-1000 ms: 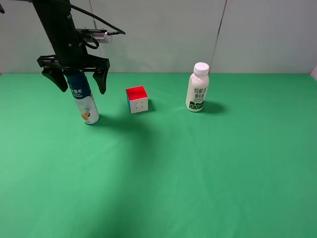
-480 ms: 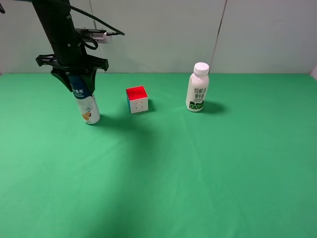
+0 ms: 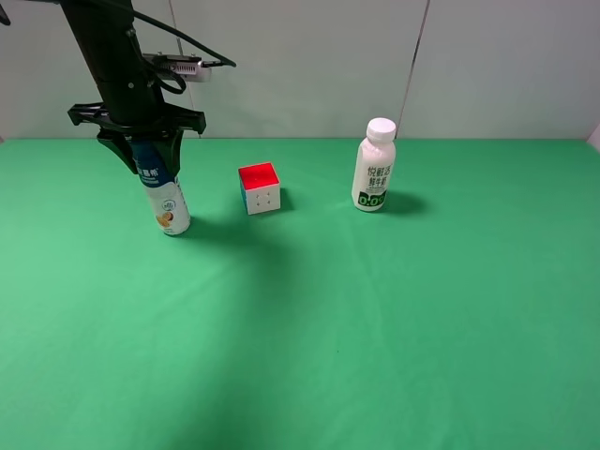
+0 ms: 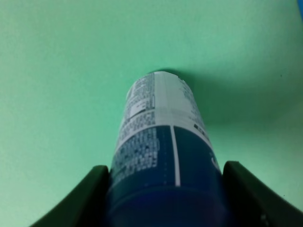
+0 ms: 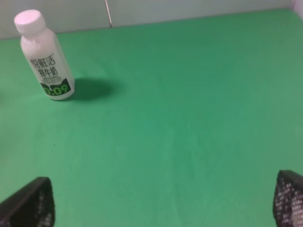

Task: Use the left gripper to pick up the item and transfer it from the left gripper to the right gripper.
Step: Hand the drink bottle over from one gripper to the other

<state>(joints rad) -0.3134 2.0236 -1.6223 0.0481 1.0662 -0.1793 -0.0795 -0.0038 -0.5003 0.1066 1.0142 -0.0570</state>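
Black left gripper (image 3: 150,155) fingers (image 4: 90,194) clamp the blue-capped bottle (image 3: 171,204) high up; a slow, straight lift should avoid swinging.

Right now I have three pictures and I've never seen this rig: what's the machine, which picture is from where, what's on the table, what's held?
A robot with two black arms, each ending in a two-fingered gripper. The wide picture comes from a camera mounted high over the green table. The other two come from cameras on the wrists. On the table stand a blue-labelled bottle, a puzzle cube and a white-capped bottle. The left gripper is shut on the blue-labelled bottle's upper part; the bottle's base looks to rest on the table. The right gripper is open and empty.
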